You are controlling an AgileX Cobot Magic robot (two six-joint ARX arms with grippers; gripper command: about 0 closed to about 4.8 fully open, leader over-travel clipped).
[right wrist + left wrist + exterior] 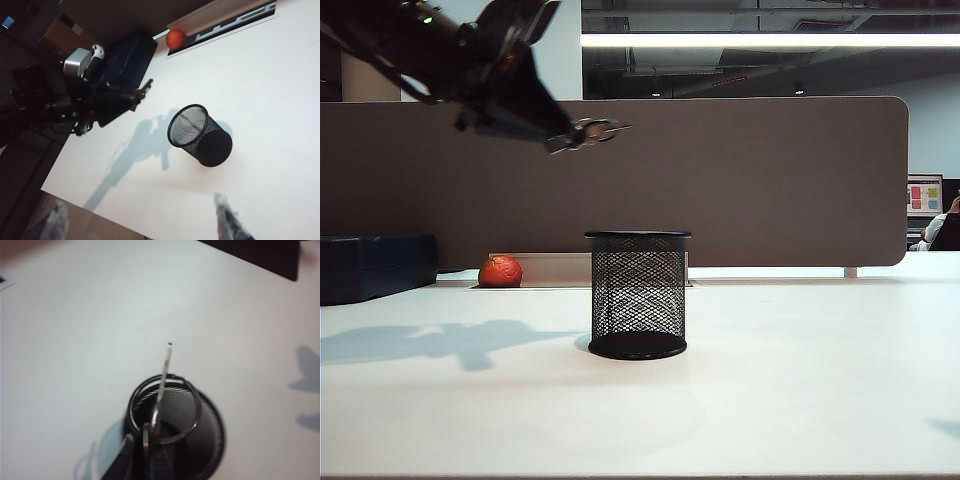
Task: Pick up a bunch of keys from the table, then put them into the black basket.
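One bunch of keys [592,131] pinched tight in left gripper [578,137], high at eleven o'clock of black basket [638,295]. Light, stiff, dangly metal; ring looks surest hold. Right gripper [227,220] spread wide, empty, near table [800,400] edge.

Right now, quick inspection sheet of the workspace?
Surface: table, off-white, with arm shadows.
Job's things: bunch of keys held in the air, up and left of the black basket, which stands upright near the middle, nothing seen inside.
Clutter: red-orange ball and dark box at the back left.
Grippers: left gripper shut on the keys, high above the table; right gripper open, both blurred fingers visible, off to the side.
Cables: a black one along the left arm.
Surroundings: brown partition behind the table, office beyond.
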